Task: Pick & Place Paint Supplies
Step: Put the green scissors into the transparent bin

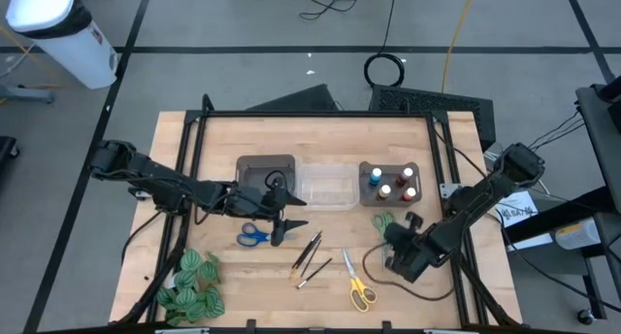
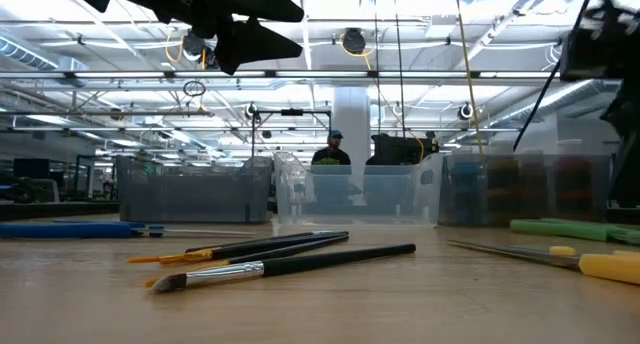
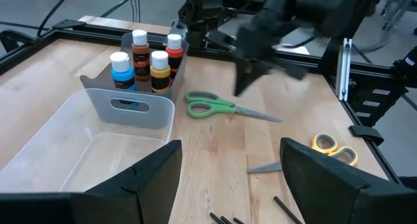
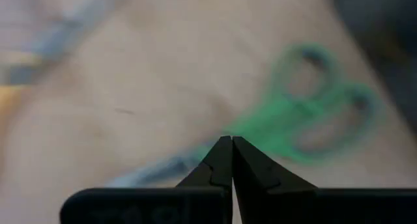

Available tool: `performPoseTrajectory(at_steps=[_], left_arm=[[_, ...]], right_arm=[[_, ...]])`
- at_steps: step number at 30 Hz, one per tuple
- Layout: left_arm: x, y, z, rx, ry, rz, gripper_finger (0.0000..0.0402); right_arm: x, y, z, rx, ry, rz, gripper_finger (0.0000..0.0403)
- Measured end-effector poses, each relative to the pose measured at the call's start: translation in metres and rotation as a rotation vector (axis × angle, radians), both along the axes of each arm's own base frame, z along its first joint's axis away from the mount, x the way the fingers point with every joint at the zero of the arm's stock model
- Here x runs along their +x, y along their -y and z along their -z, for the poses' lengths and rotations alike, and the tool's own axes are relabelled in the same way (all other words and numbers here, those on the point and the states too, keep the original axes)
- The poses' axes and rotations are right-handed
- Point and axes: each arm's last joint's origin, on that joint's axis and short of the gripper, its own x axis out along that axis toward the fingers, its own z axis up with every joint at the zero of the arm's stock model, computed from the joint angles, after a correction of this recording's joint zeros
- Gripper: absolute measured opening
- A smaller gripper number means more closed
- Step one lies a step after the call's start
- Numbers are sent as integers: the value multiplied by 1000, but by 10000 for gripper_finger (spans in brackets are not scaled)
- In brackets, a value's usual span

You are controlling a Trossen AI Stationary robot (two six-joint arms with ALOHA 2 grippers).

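Four paint bottles [image 3: 146, 64] stand in a grey bin [image 3: 130, 110] at the far right. The green scissors [image 3: 212, 107] lie flat on the table in front of that bin. My right gripper [image 4: 231, 146] hovers shut just above the green scissors [image 4: 296, 123] and holds nothing. My left gripper [image 3: 231, 178] hangs open above the table's middle left, near the blue scissors [image 1: 254, 235]. Four thin brushes [image 1: 309, 258] and the yellow scissors [image 1: 361, 290] lie toward the near edge.
A clear bin [image 1: 325, 183] and a second grey bin [image 1: 265, 177] stand in a row with the bottle bin [image 1: 390, 182] at the far side. A green striped leafy bunch [image 1: 189, 285] lies at the near left corner. A black frame [image 1: 194, 120] borders the table.
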Motion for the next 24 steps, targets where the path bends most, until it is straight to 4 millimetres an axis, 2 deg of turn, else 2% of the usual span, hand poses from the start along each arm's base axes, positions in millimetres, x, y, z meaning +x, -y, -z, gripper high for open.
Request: performPoseTrajectory(at_steps=[5, 11, 17, 24], left_arm=[[0, 0, 0, 0, 1, 0, 271], [0, 0, 0, 0, 1, 0, 271], [0, 0, 0, 0, 2, 0, 271], [0, 0, 0, 0, 2, 0, 271]], right_arm=[[-4, 19, 11, -89, -48, 157, 0], [-4, 33, 28, -69, -33, 182, 0], [5, 37, 37, -62, 30, 81, 0], [25, 26, 30, -64, 184, -133, 0]])
